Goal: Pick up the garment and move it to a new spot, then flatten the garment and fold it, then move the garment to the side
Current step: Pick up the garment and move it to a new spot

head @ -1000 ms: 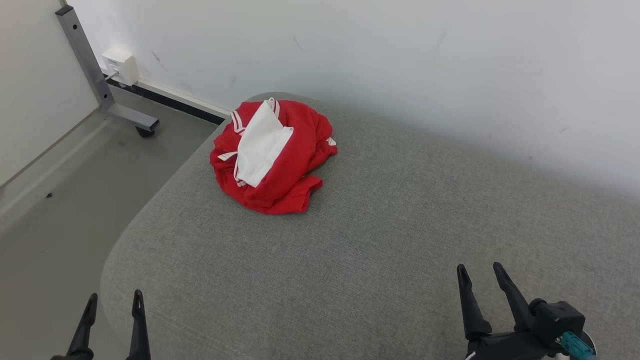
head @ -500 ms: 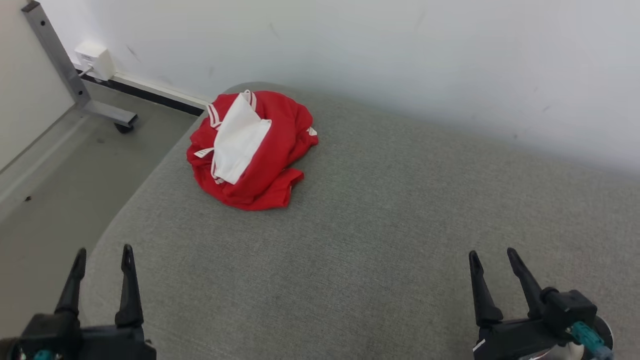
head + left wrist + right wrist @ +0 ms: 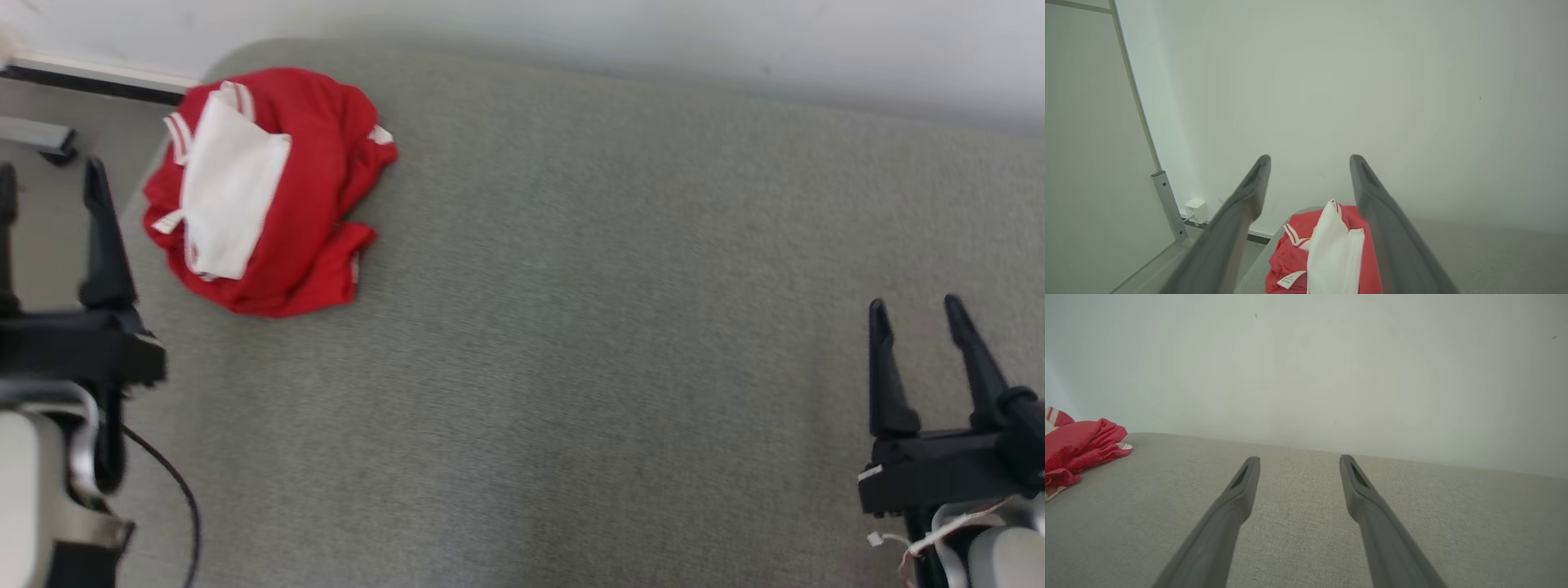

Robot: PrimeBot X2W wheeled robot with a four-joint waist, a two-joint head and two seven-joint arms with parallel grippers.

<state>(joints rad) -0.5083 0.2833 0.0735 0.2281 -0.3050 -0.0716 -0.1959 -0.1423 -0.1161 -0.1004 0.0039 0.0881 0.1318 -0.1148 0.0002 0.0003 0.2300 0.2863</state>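
My left fingers (image 3: 102,253) are spread apart and hold nothing. My right fingers (image 3: 886,376) are spread apart and empty too. The red and white garment (image 3: 318,204) lies bunched up at the far left corner of the grey cushion (image 3: 612,327), near my left fingers.

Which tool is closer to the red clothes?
The left tool: it hangs right beside the red garment, while the right tool sits far across the grey cushion.
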